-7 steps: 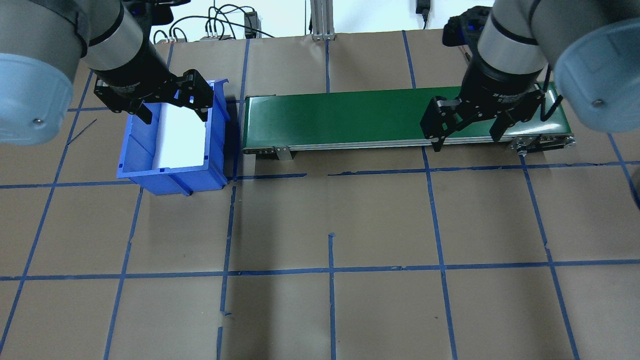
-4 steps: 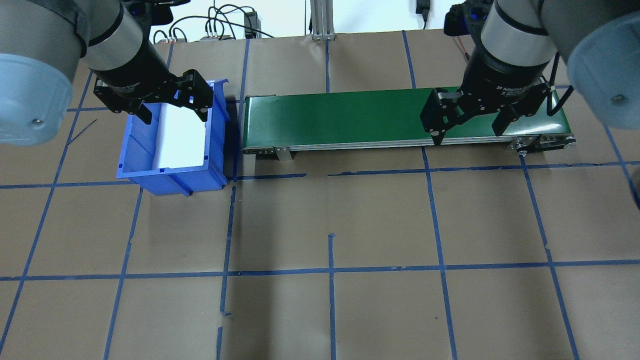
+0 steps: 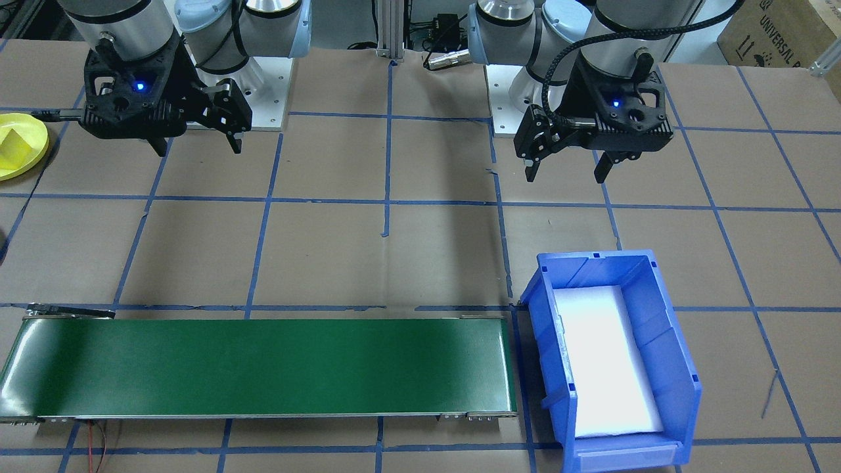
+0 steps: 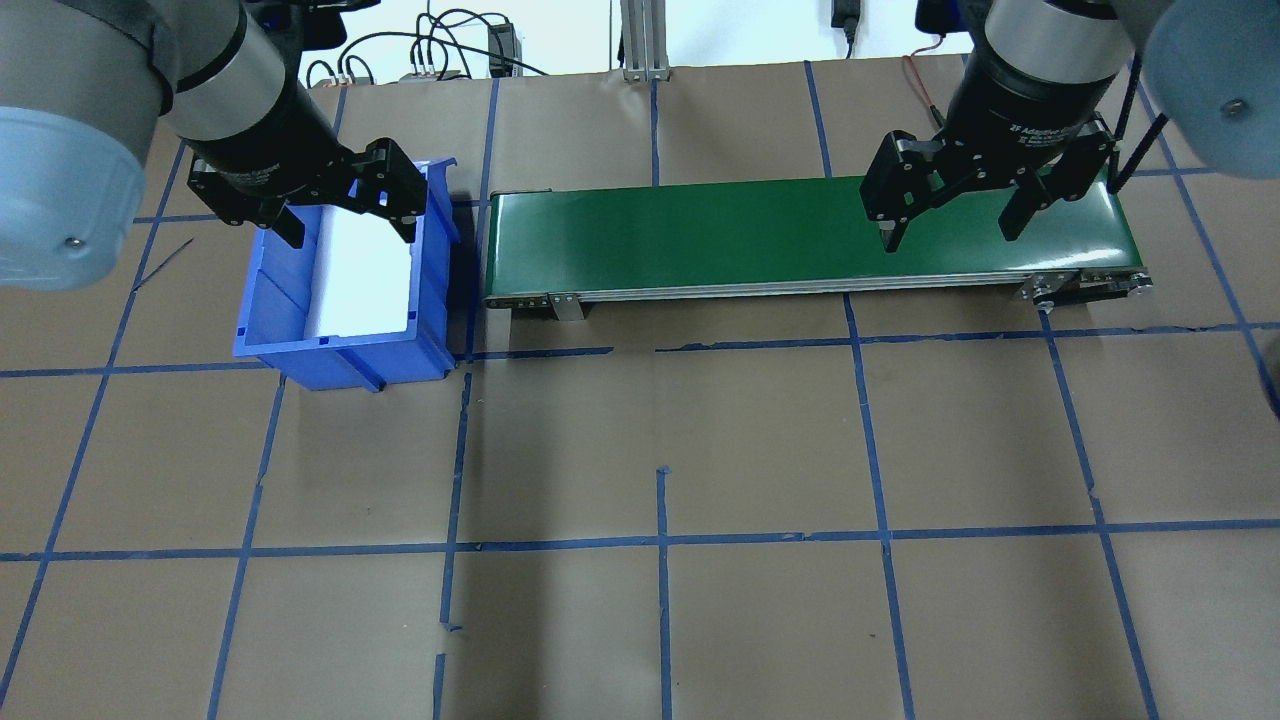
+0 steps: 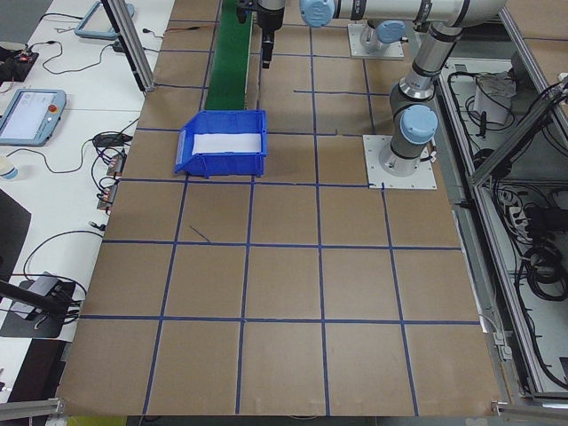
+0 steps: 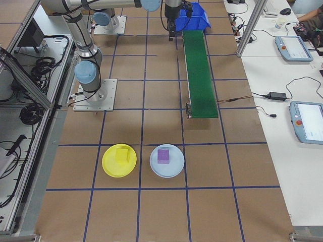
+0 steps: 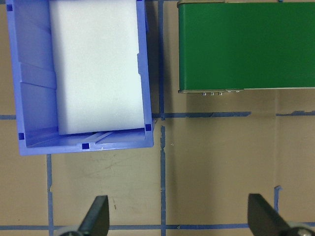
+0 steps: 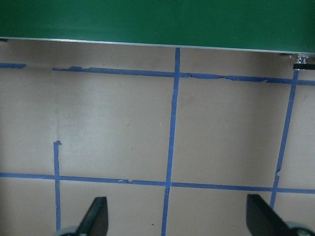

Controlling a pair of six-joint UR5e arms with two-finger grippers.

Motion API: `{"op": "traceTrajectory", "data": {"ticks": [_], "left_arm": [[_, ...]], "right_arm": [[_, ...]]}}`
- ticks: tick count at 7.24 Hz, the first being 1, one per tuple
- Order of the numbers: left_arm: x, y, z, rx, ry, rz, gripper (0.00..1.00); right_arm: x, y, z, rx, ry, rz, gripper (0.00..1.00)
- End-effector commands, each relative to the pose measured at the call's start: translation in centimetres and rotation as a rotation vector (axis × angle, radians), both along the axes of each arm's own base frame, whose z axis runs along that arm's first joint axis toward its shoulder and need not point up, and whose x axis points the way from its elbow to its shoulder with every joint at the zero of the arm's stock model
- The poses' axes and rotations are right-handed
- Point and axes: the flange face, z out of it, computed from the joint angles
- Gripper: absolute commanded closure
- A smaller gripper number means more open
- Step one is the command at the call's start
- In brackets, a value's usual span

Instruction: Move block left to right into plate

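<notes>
Two open, empty grippers, left gripper (image 4: 345, 212) and right gripper (image 4: 950, 212), face you; the yellow block (image 6: 121, 156) already sits on the yellow plate (image 6: 108, 168), lower left, nearer the right arm.

The bench (image 4: 660, 440) is covered in brown paper crossed by a grid of blue tape. Directly on it lie a green conveyor belt (image 4: 700, 235) below the right arm's jaws, a blue bin (image 4: 290, 320) below the left arm's jaws, and, well apart from both, a yellow plate (image 6: 107, 169) beside a pale-blue plate (image 6: 174, 169).
</notes>
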Motion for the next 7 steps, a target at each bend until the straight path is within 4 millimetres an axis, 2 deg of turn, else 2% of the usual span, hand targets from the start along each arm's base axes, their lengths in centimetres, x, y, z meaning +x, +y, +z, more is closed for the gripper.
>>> {"op": "traceTrajectory", "data": {"ticks": [1,3,7], "left_arm": [[0.1,-0.1,0.1,-0.002,0.006,0.001,0.00],[0.5,-0.2,0.0,0.001,0.011,0.008,0.00],[0.5,-0.2,0.0,0.001,0.008,0.010,0.00]], "right_arm": [[-0.6,0.2,0.5,0.005,0.014,-0.007,0.00],[-0.1,0.9,1.2,0.005,0.012,0.002,0.00],[0.0,1.2,0.8,0.017,0.007,0.003,0.00]]}}
